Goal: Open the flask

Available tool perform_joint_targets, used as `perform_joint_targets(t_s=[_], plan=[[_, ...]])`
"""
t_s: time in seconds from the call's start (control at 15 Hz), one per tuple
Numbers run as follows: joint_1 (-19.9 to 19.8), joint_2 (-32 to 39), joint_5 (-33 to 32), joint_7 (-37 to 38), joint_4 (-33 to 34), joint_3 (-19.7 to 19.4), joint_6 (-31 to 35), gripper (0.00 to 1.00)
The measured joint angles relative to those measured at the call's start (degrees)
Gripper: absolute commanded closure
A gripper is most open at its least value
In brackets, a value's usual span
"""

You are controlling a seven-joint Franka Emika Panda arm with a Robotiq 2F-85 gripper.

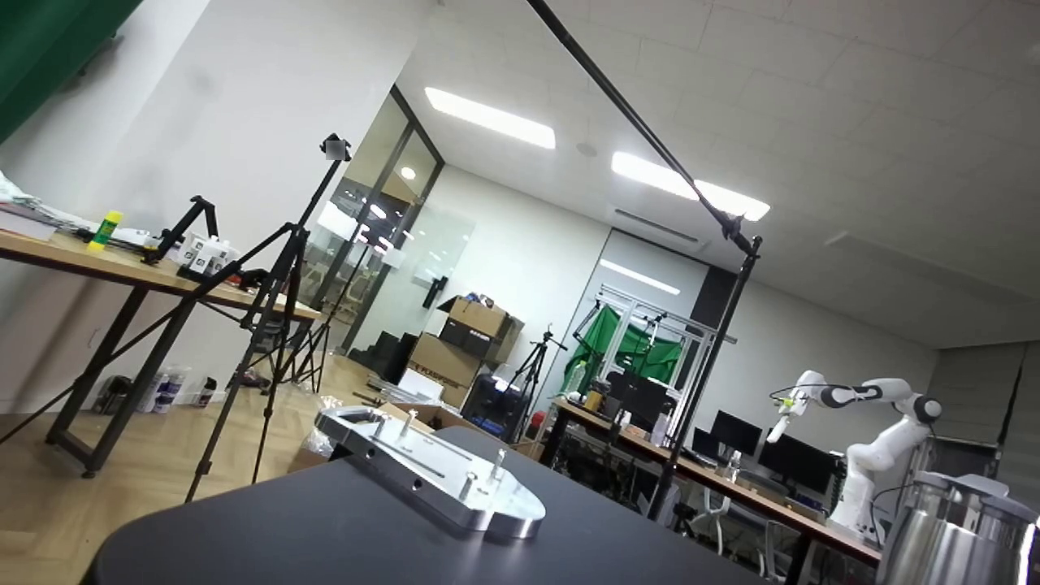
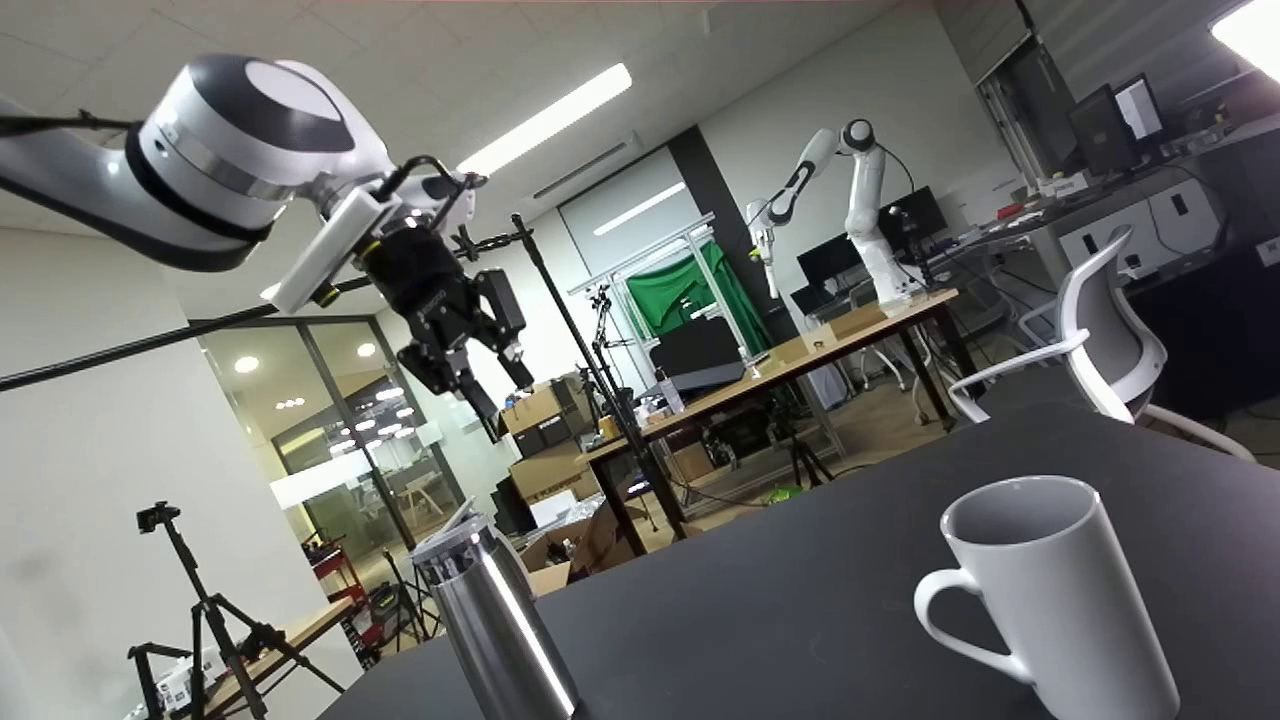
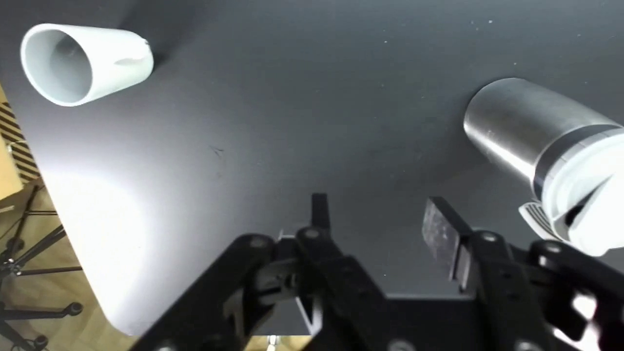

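The flask is a shiny steel cylinder with a pale rimmed cap. It stands upright on the dark table in an exterior view (image 2: 505,630). Only its upper part shows at the lower right corner in an exterior view (image 1: 959,540). In the wrist view the flask (image 3: 524,124) is at the right, its white cap cut by the frame edge, with a dark gap beside a white flap on it. My gripper (image 2: 507,408) is above the flask and apart from it. In the wrist view the gripper (image 3: 378,209) is open, with nothing between its fingers, left of the cap.
A white mug (image 2: 1070,610) stands on the dark table (image 2: 760,610), and the mug also shows in the wrist view (image 3: 117,63). A metal plate with pins (image 1: 439,471) lies on the table. A second robot arm (image 1: 877,455) stands on a far desk.
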Motion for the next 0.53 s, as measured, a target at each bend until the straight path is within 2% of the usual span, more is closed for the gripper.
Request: perform_joint_targets(t_s=[0.2, 0.27, 0.53], plan=[[2.34, 5.65, 2.26, 0.03, 5.06, 0.74, -0.94, 0.95], [3.05, 7.10, 2.58, 0.03, 6.72, 0.98, -1.19, 0.99], [5.37, 10.27, 4.33, -0.19, 11.83, 1.94, -4.12, 1.00]])
